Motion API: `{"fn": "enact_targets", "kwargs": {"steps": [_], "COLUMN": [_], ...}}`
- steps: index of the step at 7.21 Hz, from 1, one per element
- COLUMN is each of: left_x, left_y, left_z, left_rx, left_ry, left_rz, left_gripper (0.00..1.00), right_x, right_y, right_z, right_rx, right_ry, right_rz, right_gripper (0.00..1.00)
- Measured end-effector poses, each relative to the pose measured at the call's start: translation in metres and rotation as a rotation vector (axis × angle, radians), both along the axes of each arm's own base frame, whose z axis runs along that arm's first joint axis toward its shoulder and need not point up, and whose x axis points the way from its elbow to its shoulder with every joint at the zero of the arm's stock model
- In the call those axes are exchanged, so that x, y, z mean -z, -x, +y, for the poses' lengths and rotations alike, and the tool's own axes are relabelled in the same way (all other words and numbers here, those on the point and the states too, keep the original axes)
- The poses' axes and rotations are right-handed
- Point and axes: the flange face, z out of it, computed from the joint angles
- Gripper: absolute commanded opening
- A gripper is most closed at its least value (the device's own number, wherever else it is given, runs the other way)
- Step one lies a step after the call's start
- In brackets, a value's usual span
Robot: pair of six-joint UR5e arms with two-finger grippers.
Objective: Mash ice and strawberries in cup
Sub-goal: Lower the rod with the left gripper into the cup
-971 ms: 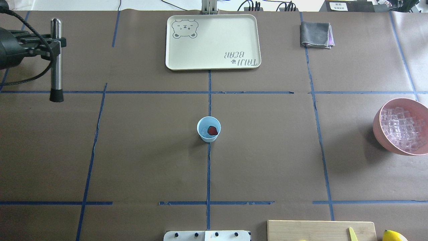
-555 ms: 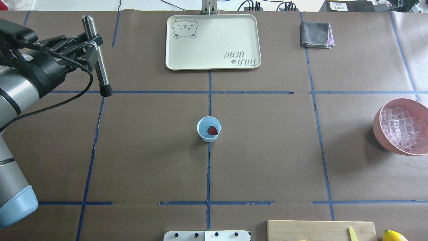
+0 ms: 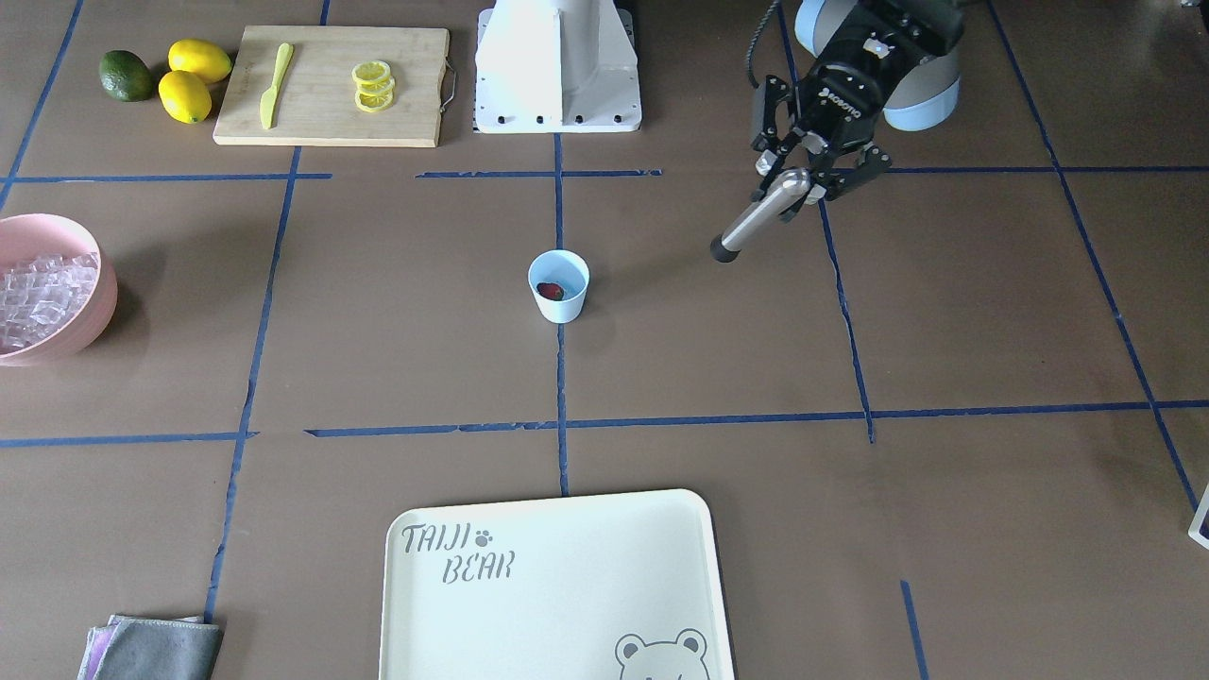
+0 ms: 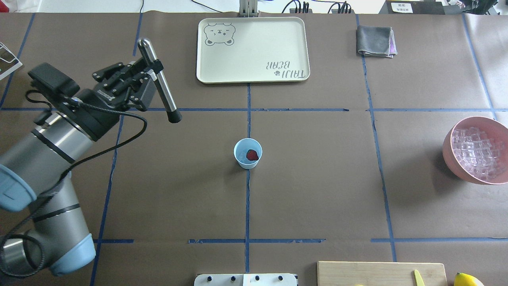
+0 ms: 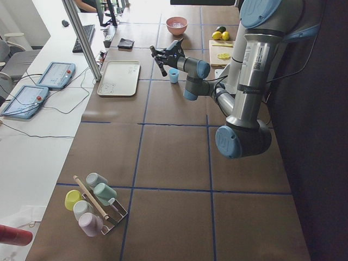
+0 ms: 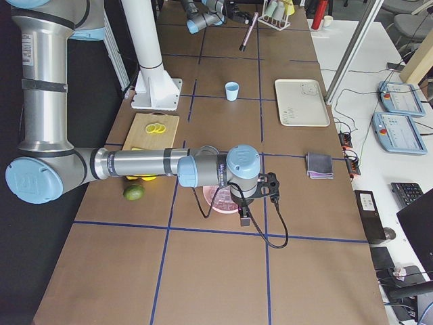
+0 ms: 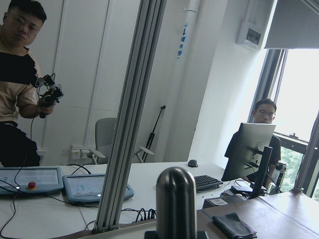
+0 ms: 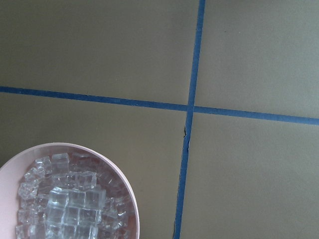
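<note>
The small light blue tapered plastic cup (image 4: 247,153) stands upright at the middle of the brown table (image 4: 317,178), on a blue tape line (image 4: 247,206). The small red bumpy strawberry piece (image 4: 252,155) lies inside it. Well apart from the cup, to its left and farther from the robot, the left gripper (image 4: 154,70) is pinched around a slim silver metal rod with a black tip (image 4: 164,91). The rod is tilted, and its black end points down toward the cup but is clear of it. The pile of small clear ice cubes (image 4: 476,153) fills the large round pink bowl (image 4: 447,153) at the table's right edge. The right gripper (image 6: 243,218) hangs over that bowl — whether its fingers are spread or pressed together I cannot tell.
</note>
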Motion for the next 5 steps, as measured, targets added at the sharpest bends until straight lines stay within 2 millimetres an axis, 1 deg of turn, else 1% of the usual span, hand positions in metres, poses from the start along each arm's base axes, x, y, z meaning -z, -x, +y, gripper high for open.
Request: {"fn": "enact_targets", "kwargs": {"steps": [1,2,3,4,5], "left_x": [0.007,0.010,0.011,0.010,0.011], "left_y": [-0.028,-0.041,-0.047,-0.058,-0.074], "left_z": [0.006,0.011,0.017,0.027,0.045], "left_rx": [0.023,0.064,0.107,0.142,0.160], "left_ry": [-0.023,-0.036,-0.050,-0.057,-0.051], "left_rz": [0.018,0.009,-0.028,-0.077,-0.113], "left_gripper": [0.00,0.00,0.00,0.00,0.00], "right_x": [0.000,-0.001,-0.001,-0.002,-0.002], "right_y": [0.002,0.003,0.004,0.007,0.009], "right_z": [0.000,0.000,0.000,-0.001,-0.001], "right_rx": [0.004,0.007,0.011,0.017,0.020], "right_ry": [0.000,0.000,0.000,0.001,0.003], "right_rz": [0.002,0.003,0.005,0.006,0.006], "right_gripper": [1.00,1.00,1.00,1.00,1.00]}}
